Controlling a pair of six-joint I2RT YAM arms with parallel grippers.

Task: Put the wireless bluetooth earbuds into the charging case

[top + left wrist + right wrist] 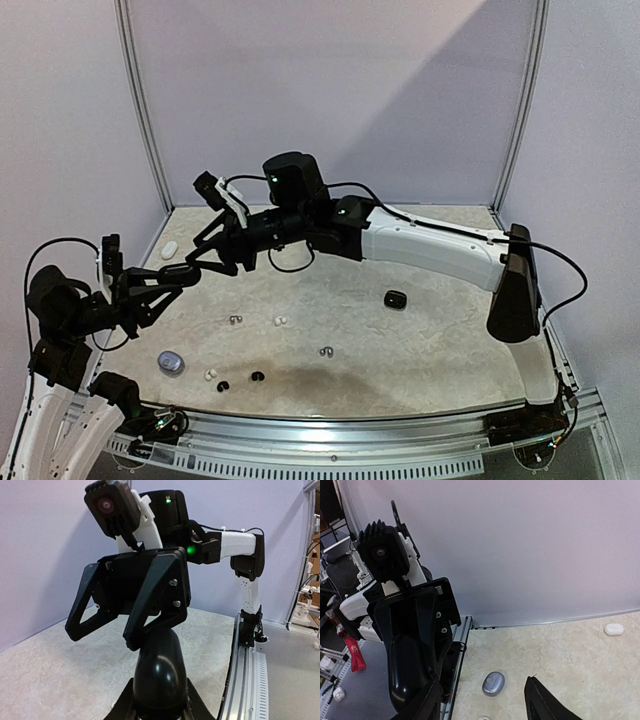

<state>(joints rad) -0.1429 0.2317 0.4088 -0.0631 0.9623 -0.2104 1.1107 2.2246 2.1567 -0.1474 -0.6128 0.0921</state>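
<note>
Left gripper [165,277] clamped on the black charging case [159,672], held up off the table [440,340] — right gripper [104,634] spread open just past its free end.
Earbuds [280,321] lie loose on the table — grey, white and black, scattered, well apart from the held case. Can't tell whether the right fingers touch the case.

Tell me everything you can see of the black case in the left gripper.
The black case is a smooth, glossy, egg-shaped shell, plastic by its look, with no seam showing. It is held above the table, clamped at one end between the fingers of the left gripper. The open right gripper faces it; one of its fingertips looks to touch the case's far end.
</note>
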